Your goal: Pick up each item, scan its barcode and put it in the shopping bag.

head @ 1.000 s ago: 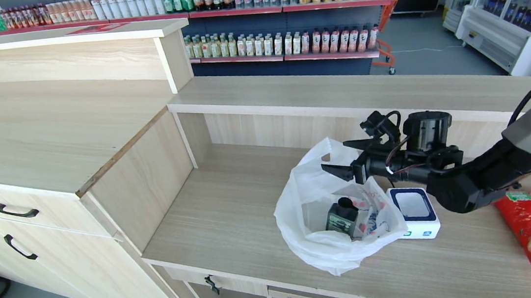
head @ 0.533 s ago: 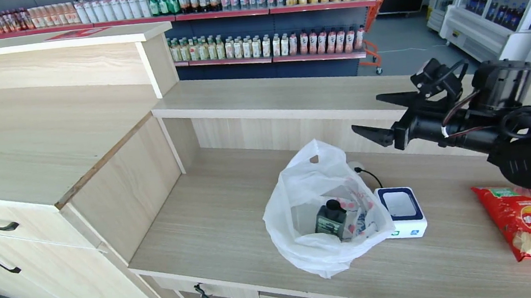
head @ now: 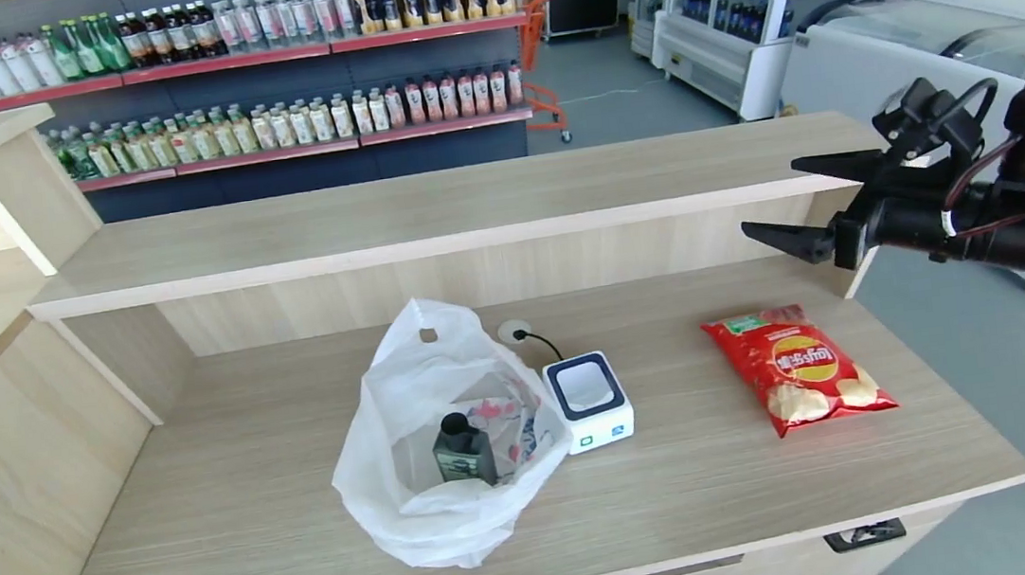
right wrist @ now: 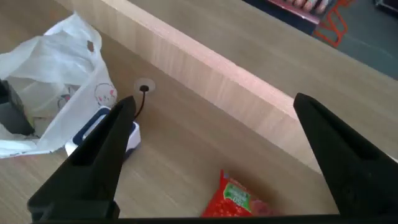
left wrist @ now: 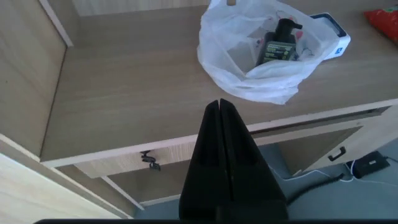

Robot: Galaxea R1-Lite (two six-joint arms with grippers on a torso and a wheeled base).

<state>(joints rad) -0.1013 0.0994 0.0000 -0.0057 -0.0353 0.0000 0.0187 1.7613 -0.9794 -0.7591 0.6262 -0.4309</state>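
The right gripper [head: 770,197] has left its place over the shopping bag [head: 407,375] and come up and away to the right. It now hangs in the air past the far right corner of the surface [head: 686,488], beyond the chips. The head camera has swung to the right as well, so the wider shift of the scene is the camera's, not the things'.

The right gripper's fingers are spread wide with nothing between them. The left gripper [left wrist: 219,109] is pressed together and empty, held off the near edge of the surface.

The white shopping bag stands open near the middle of the surface. A dark bottle [head: 463,450] with a black cap stands upright inside it, next to a flat printed packet. The white scanner [head: 587,389] sits touching the bag's right side, and its cable [head: 542,343] runs back to a hole in the surface. The red bag of chips [head: 797,367] lies flat, well apart from the scanner on its right — not yet in the bag.
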